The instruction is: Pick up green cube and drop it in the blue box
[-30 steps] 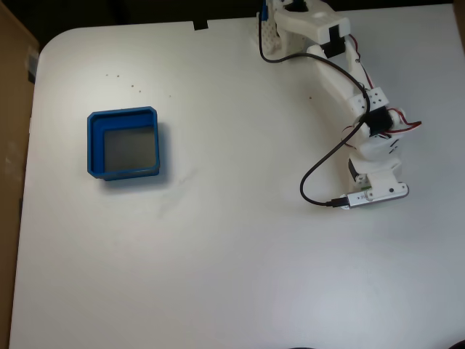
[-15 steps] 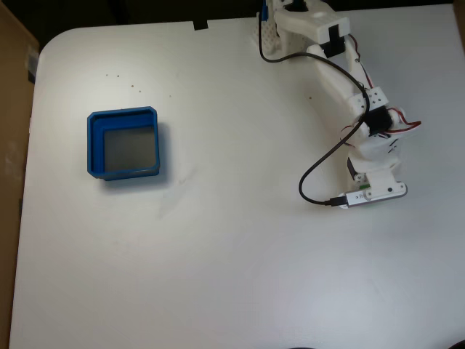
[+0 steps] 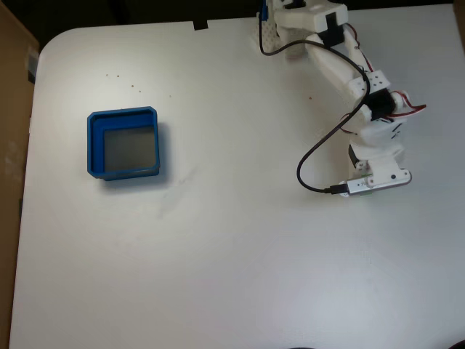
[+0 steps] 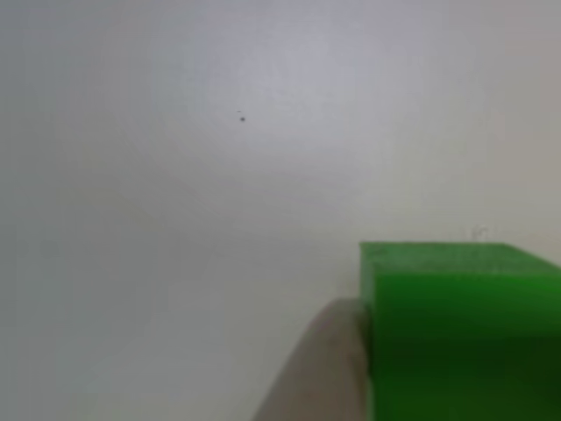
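The green cube (image 4: 456,324) sits large at the bottom right of the other view, above the white table. A pale finger (image 4: 324,368) presses against its left face. In the fixed view my gripper (image 3: 372,183) is at the right side of the table, under the wrist's white camera housing, and appears shut on the cube. The blue box (image 3: 94,145) lies far off at the left of the table. Its grey floor is bare and its corners are cut.
The white arm runs from its base (image 3: 290,22) at the table's top edge down to the wrist. A black cable (image 3: 309,163) loops out to the left of the wrist. A brown board (image 3: 11,109) borders the table on the left.
The wrist and its camera housing have shifted slightly up and to the right in the fixed view, and the upper arm has swung a little. The blue box has not moved.
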Robot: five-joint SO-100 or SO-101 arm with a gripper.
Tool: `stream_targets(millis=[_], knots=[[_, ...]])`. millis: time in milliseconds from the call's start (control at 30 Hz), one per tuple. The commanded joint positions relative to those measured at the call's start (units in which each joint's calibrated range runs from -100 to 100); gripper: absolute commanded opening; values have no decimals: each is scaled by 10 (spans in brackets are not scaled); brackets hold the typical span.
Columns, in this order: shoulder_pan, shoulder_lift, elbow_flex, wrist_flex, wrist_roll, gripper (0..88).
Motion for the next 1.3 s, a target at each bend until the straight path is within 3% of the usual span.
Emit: stream_targets(millis=[0, 467, 767, 1267], knots=[[8, -99, -31, 28, 2, 18], [149, -202, -32, 230, 2, 20], [266, -236, -36, 215, 2, 21], [465, -231, -32, 87, 2, 21]])
